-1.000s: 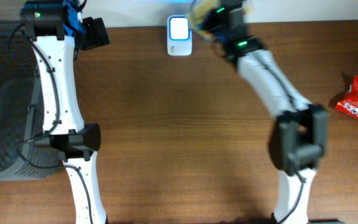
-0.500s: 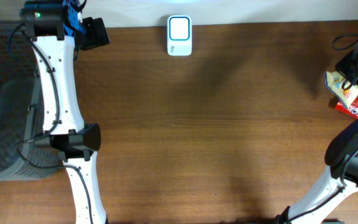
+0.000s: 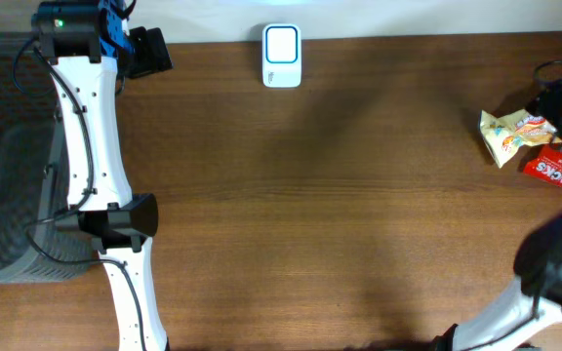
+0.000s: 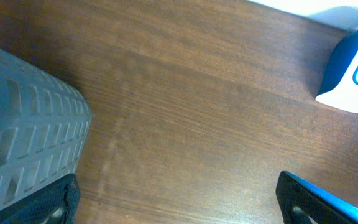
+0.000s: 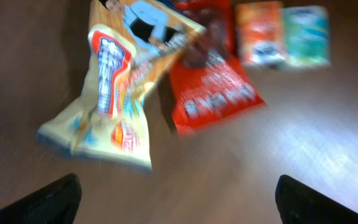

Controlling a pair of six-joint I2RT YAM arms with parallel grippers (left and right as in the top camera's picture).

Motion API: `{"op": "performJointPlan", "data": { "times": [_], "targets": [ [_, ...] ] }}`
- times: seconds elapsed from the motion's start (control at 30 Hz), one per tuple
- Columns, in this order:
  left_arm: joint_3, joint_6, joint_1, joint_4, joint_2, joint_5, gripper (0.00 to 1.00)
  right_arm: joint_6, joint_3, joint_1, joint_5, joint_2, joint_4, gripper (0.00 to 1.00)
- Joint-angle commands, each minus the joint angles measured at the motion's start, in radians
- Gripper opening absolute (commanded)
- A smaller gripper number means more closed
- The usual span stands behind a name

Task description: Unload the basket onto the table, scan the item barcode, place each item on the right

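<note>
Your tabletop [image 3: 310, 214] is dark brown wood grain with a pale strip along the far edge. The scanner [image 3: 281, 56] sits at that far edge, about the middle. The yellow snack bag [image 3: 510, 135] lies flat way over on the right side, well apart from the scanner and touching a red pack [image 3: 554, 168]. Your right hand [image 5: 185, 202] hovers above the bag, fingers spread wide, gripping nothing. Your left hand [image 4: 188, 202] is spread wide too, near the grey basket [image 3: 8, 195] at the left end.
</note>
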State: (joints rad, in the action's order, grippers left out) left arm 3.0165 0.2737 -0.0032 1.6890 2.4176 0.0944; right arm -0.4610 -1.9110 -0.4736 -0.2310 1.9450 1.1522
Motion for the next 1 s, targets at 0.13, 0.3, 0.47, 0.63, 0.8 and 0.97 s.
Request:
{"op": "performJointPlan", "data": {
  "times": [0.13,0.3,0.47,0.63,0.8,0.97],
  "targets": [
    [0.01,0.006,0.005,-0.001,-0.013,0.008,0.99,0.103,0.016,0.062,0.282,-0.393,0.326,0.99],
    [0.01,0.006,0.005,-0.001,-0.013,0.008,0.99,0.154,0.366,0.257,0.277,-0.727,0.247,0.99],
    [0.01,0.006,0.005,-0.001,-0.013,0.008,0.99,0.132,0.715,0.361,0.374,-1.034,0.183,0.98],
    [0.01,0.006,0.005,-0.001,-0.013,0.008,0.99,0.136,0.8,0.362,0.375,-1.08,0.192,0.98],
    [0.01,0.006,0.005,-0.001,-0.013,0.008,0.99,0.135,0.8,0.362,0.355,-1.046,0.256,0.99],
    [0.01,0.006,0.005,-0.001,-0.013,0.007,0.99,0.14,0.802,0.364,0.361,-1.032,0.253,0.98]
  ]
}}
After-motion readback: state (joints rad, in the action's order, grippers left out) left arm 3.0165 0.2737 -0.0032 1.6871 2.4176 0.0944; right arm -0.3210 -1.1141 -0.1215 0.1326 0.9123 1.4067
